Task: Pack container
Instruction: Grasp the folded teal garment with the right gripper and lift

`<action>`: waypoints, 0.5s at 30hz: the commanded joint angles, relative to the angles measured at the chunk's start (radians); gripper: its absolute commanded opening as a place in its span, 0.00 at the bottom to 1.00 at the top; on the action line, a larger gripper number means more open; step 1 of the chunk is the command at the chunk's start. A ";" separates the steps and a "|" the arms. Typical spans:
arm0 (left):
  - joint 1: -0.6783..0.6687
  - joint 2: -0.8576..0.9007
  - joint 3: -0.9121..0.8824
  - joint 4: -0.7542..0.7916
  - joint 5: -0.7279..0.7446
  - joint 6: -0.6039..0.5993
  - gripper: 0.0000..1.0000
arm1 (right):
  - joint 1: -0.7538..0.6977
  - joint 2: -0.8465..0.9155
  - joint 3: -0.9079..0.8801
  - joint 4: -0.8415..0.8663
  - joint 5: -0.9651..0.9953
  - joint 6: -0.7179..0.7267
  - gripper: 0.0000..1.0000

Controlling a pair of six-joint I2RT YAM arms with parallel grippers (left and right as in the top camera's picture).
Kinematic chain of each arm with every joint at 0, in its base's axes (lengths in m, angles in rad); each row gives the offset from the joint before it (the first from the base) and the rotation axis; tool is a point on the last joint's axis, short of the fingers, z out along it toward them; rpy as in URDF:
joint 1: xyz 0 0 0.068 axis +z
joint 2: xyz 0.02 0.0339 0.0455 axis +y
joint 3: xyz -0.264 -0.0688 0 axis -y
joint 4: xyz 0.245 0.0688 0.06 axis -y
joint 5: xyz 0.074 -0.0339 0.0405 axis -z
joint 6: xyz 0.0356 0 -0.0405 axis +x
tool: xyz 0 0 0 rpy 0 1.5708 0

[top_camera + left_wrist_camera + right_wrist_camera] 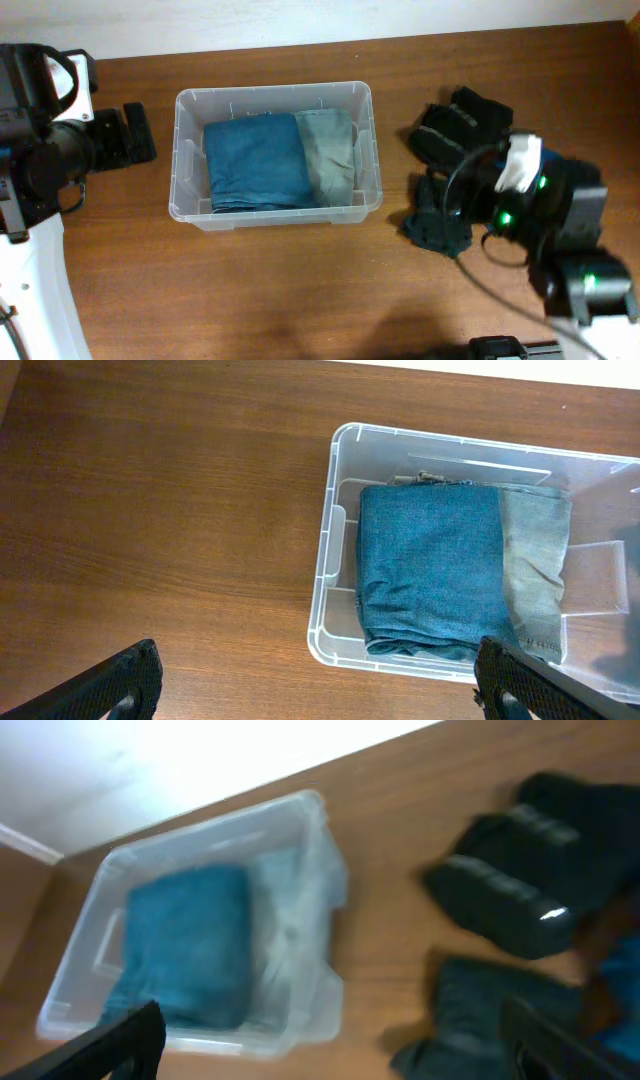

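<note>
**Left arm.** The left fingers (125,682) are spread wide and hold nothing. They hang above the bare wooden surface (250,290).

**Container.** The container (275,90) stands upright on the surface, ahead of the left fingers and nearer the right-hand fingertip of that pair. Its near wall lies just beyond that fingertip.

**Contents.** A folded blue cloth (255,160) lies flat in the container, on the side nearer the left fingers. A folded grey-green cloth (332,150) lies touching it, on the side nearer the right fingers. The blue cloth's edge appears to overlap the grey-green one.

**Loose items.** A heap of dark clothes (462,122) lies on the surface beside the container, ahead of the right fingers. A second dark piece (435,225) lies nearer them.

**Right arm.** The right fingers (125,1045) are spread wide and hold nothing. The container is ahead of them, toward their left-hand fingertip. The right wrist view is blurred.
</note>
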State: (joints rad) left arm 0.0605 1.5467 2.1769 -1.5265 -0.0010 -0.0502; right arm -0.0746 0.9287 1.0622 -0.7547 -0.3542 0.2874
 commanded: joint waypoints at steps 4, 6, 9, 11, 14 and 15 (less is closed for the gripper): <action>0.001 0.003 0.001 -0.001 -0.006 -0.010 0.99 | -0.309 0.277 0.218 -0.095 -0.048 -0.010 0.98; 0.001 0.003 0.001 -0.001 -0.006 -0.010 0.99 | -0.424 0.364 0.248 -0.102 -0.119 -0.011 0.99; 0.001 0.003 0.001 -0.001 -0.006 -0.010 0.99 | -0.600 0.506 0.255 -0.098 -0.224 -0.011 0.99; 0.001 0.003 0.001 -0.001 -0.006 -0.010 1.00 | -0.681 0.587 0.255 -0.098 -0.230 -0.011 0.99; 0.001 0.003 0.001 -0.001 -0.006 -0.010 1.00 | -0.779 0.732 0.254 -0.107 -0.230 -0.064 0.98; 0.001 0.003 0.001 -0.001 -0.006 -0.010 0.99 | -0.790 0.759 0.254 -0.111 -0.233 -0.073 0.98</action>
State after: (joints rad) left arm 0.0605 1.5467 2.1769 -1.5265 -0.0006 -0.0502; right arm -0.8146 1.6047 1.3064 -0.8524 -0.5354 0.2687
